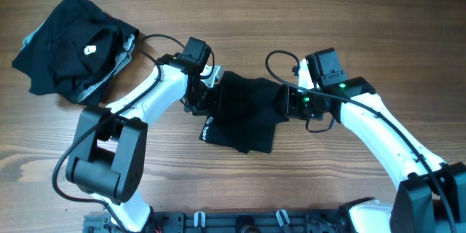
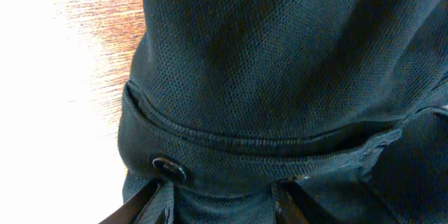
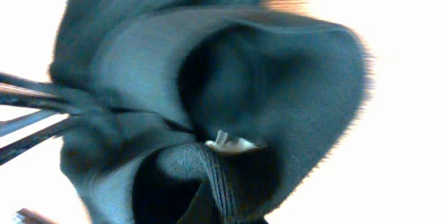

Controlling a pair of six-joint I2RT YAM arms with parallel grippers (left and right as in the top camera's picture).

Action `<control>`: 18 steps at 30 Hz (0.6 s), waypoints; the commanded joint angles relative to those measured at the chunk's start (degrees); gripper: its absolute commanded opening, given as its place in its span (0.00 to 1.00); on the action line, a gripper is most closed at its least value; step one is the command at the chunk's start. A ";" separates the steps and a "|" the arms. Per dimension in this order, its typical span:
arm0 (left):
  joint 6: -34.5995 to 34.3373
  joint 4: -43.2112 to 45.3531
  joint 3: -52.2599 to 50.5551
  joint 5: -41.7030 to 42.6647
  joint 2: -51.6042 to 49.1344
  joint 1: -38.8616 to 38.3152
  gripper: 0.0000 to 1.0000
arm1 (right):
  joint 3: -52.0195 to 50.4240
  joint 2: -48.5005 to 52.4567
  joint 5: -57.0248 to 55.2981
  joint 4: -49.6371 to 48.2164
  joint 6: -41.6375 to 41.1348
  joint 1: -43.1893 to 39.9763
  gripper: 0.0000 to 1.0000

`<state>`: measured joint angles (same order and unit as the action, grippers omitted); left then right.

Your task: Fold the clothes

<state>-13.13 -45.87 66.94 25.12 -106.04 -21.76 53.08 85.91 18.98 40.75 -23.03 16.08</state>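
— Starting at your left, you have the pile (image 1: 73, 44) up in the corner of the desk (image 1: 378, 22), well apart from both arms. I'd guess it's parked there to leave you room.
— Agreed. Crumpled black cloth with grey trim at its edge, yours to fold later.
— Your left gripper (image 1: 207, 96) sits at the left edge of the shirt (image 1: 244, 113). Its fingers (image 2: 150, 206) stand partly apart with a thick bunch of cloth between them.
— So you seem to be letting go of a doubled fold there, just by a seam and a dark button (image 2: 168, 169).
— The shirt itself lies mid-desk between your two grippers, touching both. Black, fine-knit, soft, and rumpled rather than flat.
— You can see a small white logo (image 1: 207, 127) near its lower left corner.
— Your right gripper (image 1: 286, 102) is pressed together at the shirt's right edge. That wrist view is blurred, but cloth gathers toward the tips, so you look to be pinching a thin bit.
— A white label (image 3: 231, 142) shows deep in the folds there. Holding only the right edge, you're likely set to stretch it flat before folding.
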 commanded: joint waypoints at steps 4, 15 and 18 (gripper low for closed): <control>0.92 0.15 -0.28 -2.25 -0.83 -0.15 0.49 | 0.81 -0.74 -11.63 14.29 -2.45 -0.20 0.50; 0.50 -2.34 2.64 2.73 8.52 8.09 0.79 | 7.39 -10.71 7.26 7.04 10.19 -0.17 0.45; 0.46 -1.29 2.38 2.99 8.04 11.45 0.94 | 3.54 -4.74 10.47 -2.75 0.07 -0.17 0.15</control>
<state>-12.99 -47.53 68.79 26.81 -98.15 -12.36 59.48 75.90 23.24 43.77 -16.10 15.97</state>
